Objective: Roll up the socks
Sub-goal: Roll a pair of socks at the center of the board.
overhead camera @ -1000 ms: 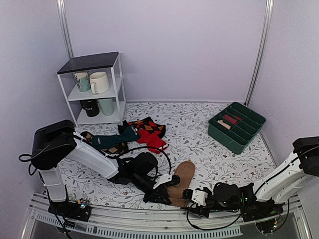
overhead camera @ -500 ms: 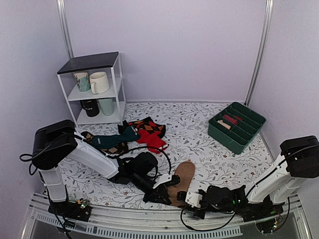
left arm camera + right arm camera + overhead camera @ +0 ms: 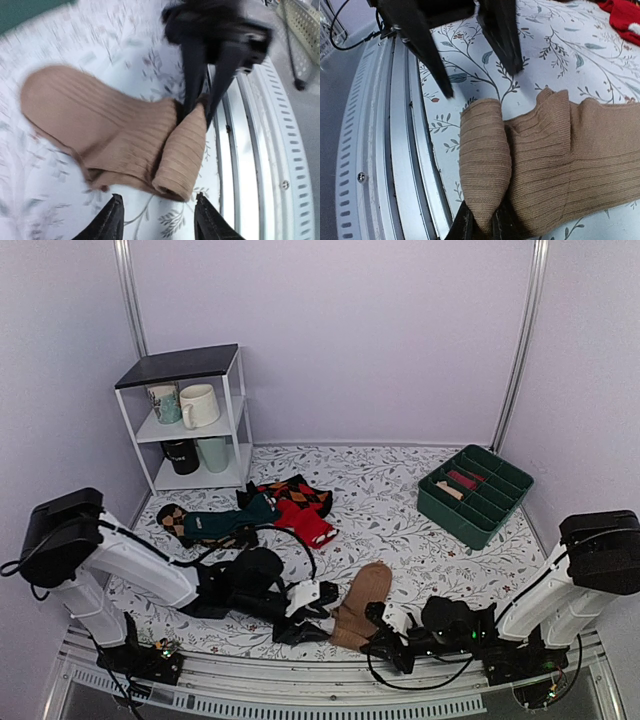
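Entry, nearest first: right gripper [image 3: 480, 226], set low beside the silver metal rail [image 3: 395, 150], its arm stretched flat along the table's near edge. Its fingers are pinched narrow on the folded near end of the tan-brown ribbed knitted socks [image 3: 545, 155]. This hold is under a second old; before it, these fingers stood apart and short of the cloth. Next, the socks themselves, on the floral-printed tablecloth [image 3: 400, 510] just inside the rail, between the two grippers. The near end is doubled over in one short fold and the rounded far end lies flat. Next, left gripper [image 3: 160, 220], a second ago clamped at that same end, now spread and empty, drawn back just clear of the fold, its arm low with the elbow out to the left. Judged status: the fold has changed hands and the roll is barely begun, with most of the length still flat. Farther back, apart from both grippers: red sock [image 3: 305, 523], dark teal and argyle socks [image 3: 215, 525], green compartment tray [image 3: 450, 515], white shelf unit [image 3: 180, 365].
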